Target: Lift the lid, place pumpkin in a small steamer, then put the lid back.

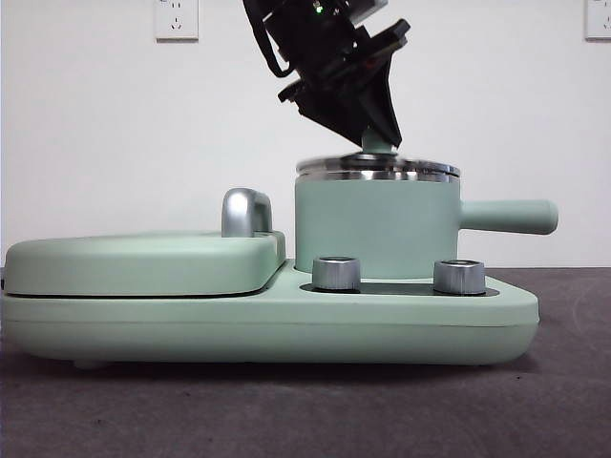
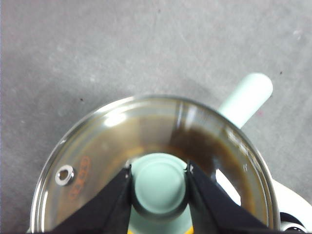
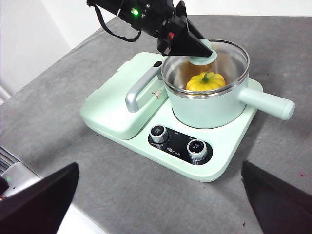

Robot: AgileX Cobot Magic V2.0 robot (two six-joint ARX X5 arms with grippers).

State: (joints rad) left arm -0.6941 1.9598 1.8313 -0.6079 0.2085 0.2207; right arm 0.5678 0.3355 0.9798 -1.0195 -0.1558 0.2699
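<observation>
your left tool (image 2: 159,187) sits directly above the small steamer (image 1: 377,229), its two black jaws pinched on the mint-green knob of the lid (image 2: 146,146), one on each side. the lid looks slightly tilted on the steamer's steel rim in the front view, its left side a little high, so you are likely just short of letting go; the release should run straight up along the knob's upright axis, since any sideways drag could skid the glass off the rim. the pumpkin (image 3: 205,81) lies inside the steamer, seen through the glass, glossy yellow and ribbed with a green stem. the lid is smooth clear glass with a shiny steel band and a small vent hole; the steamer is a matte mint-green cylinder whose long straight handle points away from the flat cover (image 1: 143,262). that cover carries a chrome handle (image 1: 246,212), and two knurled metal dials (image 3: 158,131) sit on the front of the base. your right tool (image 3: 156,204) waits well apart over the grey worktop (image 3: 122,195), jaws spread wide and empty.
</observation>
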